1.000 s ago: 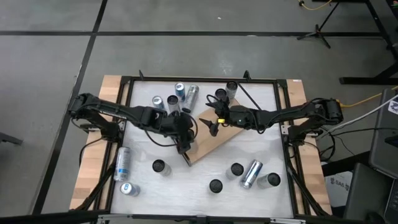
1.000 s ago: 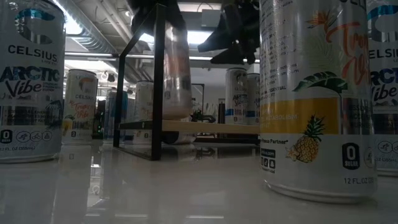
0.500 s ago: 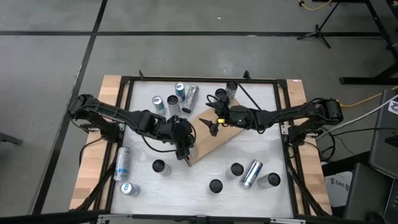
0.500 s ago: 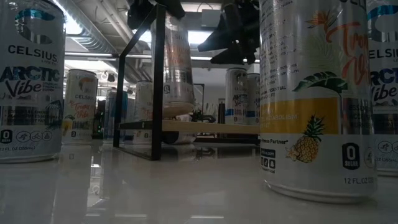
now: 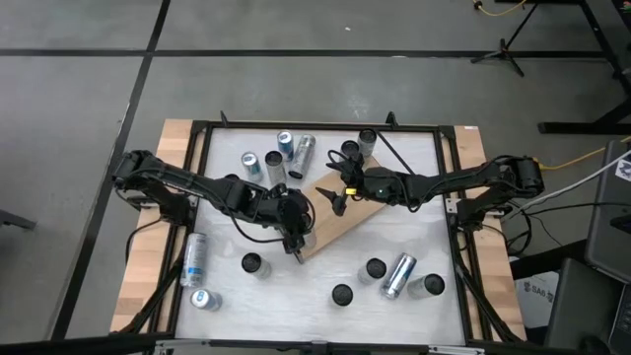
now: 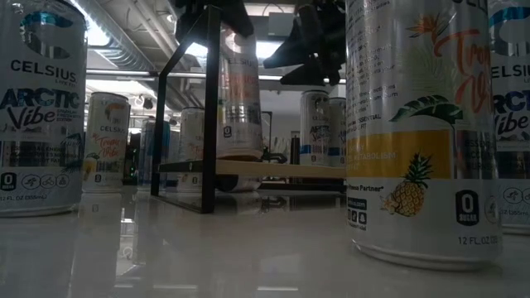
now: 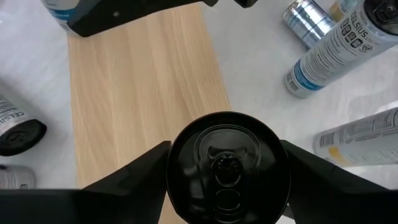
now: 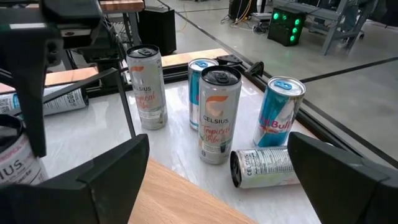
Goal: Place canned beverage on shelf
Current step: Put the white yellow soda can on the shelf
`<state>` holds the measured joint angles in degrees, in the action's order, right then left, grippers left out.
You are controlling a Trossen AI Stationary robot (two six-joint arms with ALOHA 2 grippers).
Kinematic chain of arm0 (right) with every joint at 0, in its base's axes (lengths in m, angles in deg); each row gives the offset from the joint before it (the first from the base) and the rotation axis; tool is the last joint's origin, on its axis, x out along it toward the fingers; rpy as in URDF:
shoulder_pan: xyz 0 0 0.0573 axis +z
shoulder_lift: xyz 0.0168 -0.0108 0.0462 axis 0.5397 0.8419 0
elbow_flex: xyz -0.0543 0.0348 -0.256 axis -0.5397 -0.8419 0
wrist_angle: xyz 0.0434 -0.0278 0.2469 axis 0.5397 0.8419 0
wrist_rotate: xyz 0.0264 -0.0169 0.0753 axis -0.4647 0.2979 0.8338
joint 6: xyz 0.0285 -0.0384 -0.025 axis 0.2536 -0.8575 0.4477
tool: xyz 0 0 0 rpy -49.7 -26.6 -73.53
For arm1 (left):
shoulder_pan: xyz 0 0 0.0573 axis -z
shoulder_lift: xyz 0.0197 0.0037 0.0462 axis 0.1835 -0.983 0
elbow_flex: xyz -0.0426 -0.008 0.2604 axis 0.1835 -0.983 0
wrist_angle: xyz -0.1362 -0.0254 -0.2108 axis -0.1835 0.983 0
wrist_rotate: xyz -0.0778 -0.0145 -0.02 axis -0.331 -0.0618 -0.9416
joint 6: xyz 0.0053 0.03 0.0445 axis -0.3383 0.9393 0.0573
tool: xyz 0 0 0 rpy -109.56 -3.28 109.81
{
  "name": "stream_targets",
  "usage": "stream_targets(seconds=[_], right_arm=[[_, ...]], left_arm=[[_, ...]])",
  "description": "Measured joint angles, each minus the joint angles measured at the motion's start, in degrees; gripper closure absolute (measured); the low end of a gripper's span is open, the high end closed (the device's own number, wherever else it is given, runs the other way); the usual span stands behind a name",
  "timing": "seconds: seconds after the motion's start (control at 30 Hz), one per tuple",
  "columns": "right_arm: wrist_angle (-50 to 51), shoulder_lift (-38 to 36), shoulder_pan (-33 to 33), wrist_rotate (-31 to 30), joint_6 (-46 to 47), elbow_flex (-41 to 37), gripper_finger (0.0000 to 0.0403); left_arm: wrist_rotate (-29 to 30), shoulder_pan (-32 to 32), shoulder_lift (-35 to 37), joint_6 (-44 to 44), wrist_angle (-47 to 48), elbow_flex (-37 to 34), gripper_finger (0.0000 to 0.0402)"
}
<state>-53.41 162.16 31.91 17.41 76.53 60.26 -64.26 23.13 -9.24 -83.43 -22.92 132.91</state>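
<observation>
Left gripper (image 7: 227, 180) was clamped on a tall slim can (image 7: 227, 167), black top, over the light wood-grain shelf (image 7: 137, 93); right gripper (image 8: 217, 186) gaped wide.

The wooden shelf (image 5: 335, 219) is mostly bare between the two grippers. Upright cans (image 5: 278, 158) crowd the table's far side behind it; several upright cans and some lying cans (image 5: 397, 275) dot the near side.

The left hand (image 5: 295, 230) has lowered its can (image 6: 238, 103) nearly onto the shelf (image 6: 273, 170).
</observation>
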Motion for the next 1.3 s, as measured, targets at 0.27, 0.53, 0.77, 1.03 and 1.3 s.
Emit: stream_targets(seconds=[0.27,0.53,0.77,1.03,1.3], right_arm=[[0.0,0.0,0.0,0.0,0.0,0.0,0.0027],[0.0,0.0,0.0,0.0,0.0,0.0,0.0027],[0.0,0.0,0.0,0.0,0.0,0.0,0.0027],[0.0,0.0,0.0,0.0,0.0,0.0,0.0027],[0.0,0.0,0.0,0.0,0.0,0.0,0.0027]], left_arm=[[-0.3,0.0,-0.1,0.0,0.3,0.0,0.0127],[-0.5,0.0,-0.2,-0.1,0.4,0.0,0.0125],[-0.5,0.0,-0.2,-0.3,0.4,0.0,0.0124],[-0.6,0.0,-0.2,-0.3,0.6,-0.1,0.0116],[-0.4,0.0,-0.4,-0.4,0.6,-0.2,0.0052]])
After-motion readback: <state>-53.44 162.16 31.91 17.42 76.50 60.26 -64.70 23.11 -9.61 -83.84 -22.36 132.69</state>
